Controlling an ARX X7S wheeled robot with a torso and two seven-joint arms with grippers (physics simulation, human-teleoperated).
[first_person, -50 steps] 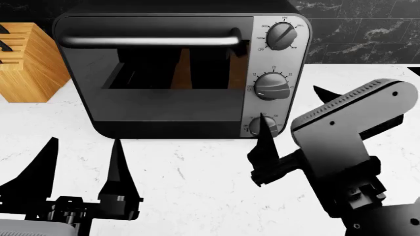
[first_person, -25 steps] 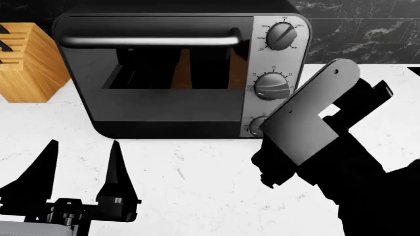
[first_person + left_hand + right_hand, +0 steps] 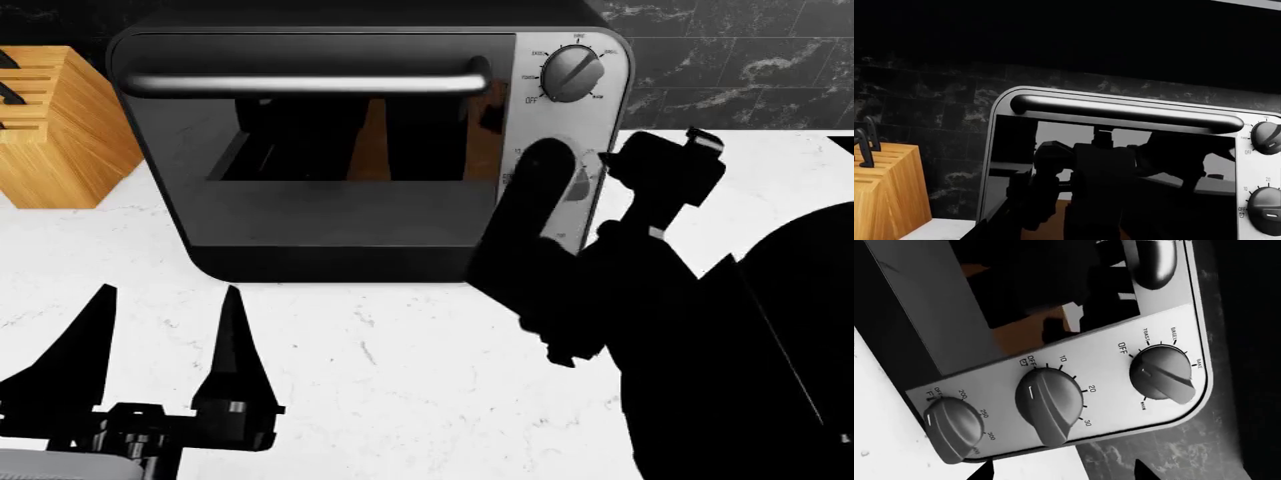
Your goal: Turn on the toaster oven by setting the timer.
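The black toaster oven (image 3: 334, 220) stands at the back of the counter, with a silver bar handle (image 3: 307, 82) and a silver dial panel (image 3: 1107, 370). In the right wrist view the middle timer dial (image 3: 1051, 402) has its white mark near OFF, between a function dial (image 3: 1162, 374) and a temperature dial (image 3: 954, 427). My right gripper (image 3: 1062, 474) is open, its two tips spread wide just short of the panel, facing the timer dial. In the head view my right arm (image 3: 641, 300) hides the two lower dials. My left gripper (image 3: 160, 345) is open and empty over the near counter.
A wooden knife block (image 3: 54, 125) stands left of the oven. The white marble counter (image 3: 400, 370) runs in front of it. A black tiled wall (image 3: 747, 60) is behind.
My right arm has swung up and in toward the oven's dial panel and now covers the middle and lower dials in the head view. The left gripper has not moved.
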